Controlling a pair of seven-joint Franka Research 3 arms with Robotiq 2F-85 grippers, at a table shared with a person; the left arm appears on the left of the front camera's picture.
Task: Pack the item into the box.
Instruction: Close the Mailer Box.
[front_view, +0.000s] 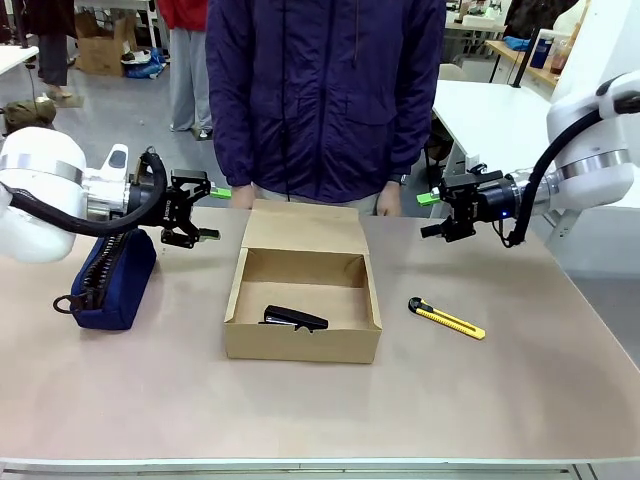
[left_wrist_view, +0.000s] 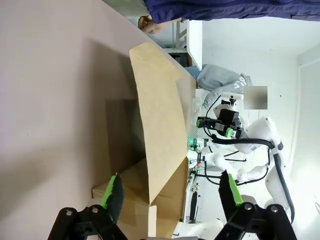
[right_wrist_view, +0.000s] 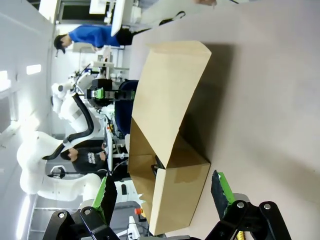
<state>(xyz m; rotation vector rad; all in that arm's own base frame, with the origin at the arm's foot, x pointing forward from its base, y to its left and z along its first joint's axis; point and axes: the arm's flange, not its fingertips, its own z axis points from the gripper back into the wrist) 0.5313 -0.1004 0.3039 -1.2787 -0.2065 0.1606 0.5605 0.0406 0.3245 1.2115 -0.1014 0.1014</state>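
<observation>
Black stapler-like item (front_view: 293, 319) lies inside cardboard box (front_view: 303, 345), lid up. Left tool (front_view: 213, 213), left of box: spread wide, empty. Right tool (front_view: 428, 215), right of box: same.

Glossy white shells, silver joint bands and looping black cables on left arm (front_view: 40, 190) and right arm (front_view: 590, 110). Black left gripper (front_view: 208, 213) and right gripper (front_view: 430, 214), green pads (front_view: 220, 192). Far side: person (front_view: 325, 90) in dark purple zipped jacket.

Robotics lab, by my read: beyond my table (front_view: 520, 400), more white worktables (front_view: 490, 115) and a cardboard carton (front_view: 100, 48) on open floor (front_view: 120, 115).
</observation>
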